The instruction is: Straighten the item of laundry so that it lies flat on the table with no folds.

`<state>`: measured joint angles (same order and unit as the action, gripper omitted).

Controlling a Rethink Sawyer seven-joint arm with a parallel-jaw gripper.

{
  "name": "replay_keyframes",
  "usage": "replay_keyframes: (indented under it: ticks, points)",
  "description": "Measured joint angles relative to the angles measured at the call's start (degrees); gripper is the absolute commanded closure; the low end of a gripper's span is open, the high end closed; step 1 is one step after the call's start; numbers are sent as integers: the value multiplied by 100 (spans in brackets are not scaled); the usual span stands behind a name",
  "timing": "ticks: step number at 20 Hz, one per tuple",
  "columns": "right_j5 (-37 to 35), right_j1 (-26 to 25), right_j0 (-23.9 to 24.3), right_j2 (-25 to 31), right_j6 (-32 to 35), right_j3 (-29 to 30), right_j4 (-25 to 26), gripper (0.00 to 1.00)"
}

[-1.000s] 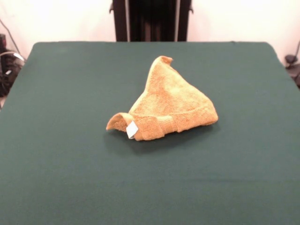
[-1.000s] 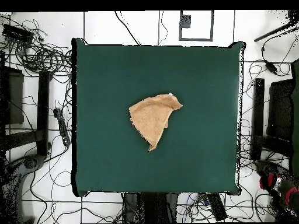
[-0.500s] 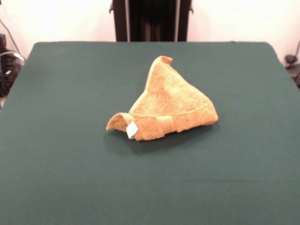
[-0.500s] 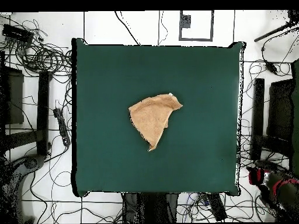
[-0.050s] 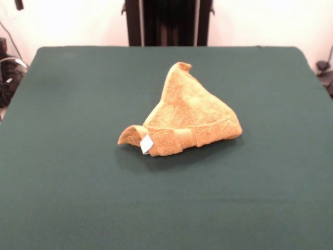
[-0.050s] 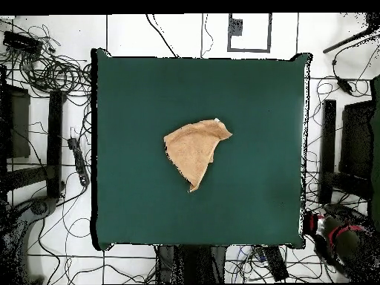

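I am seeing the towel (image 5: 186,113) lying folded into a triangle near the middle of the table (image 5: 67,172). The gripper is only just showing at the top left edge of the front view, so I cannot tell its state. I am worrying that pinching both layers at the curled corner by the white tag (image 5: 146,144) would drag the whole towel rather than opening the fold.

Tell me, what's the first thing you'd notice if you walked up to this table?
The orange towel grabs the eye: it sits near the middle of the green table, folded into a rough triangle with one corner pointing up toward the far side. A small white tag sticks out at its near edge, beside a curled corner. From above, the same towel shows as the only thing on the cloth.
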<state>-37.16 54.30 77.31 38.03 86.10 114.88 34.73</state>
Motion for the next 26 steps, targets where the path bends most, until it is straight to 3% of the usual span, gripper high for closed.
replay_keyframes:
  ticks: [26]
  points:
    - [521,-253,-899,-229,1,587,-165,0]
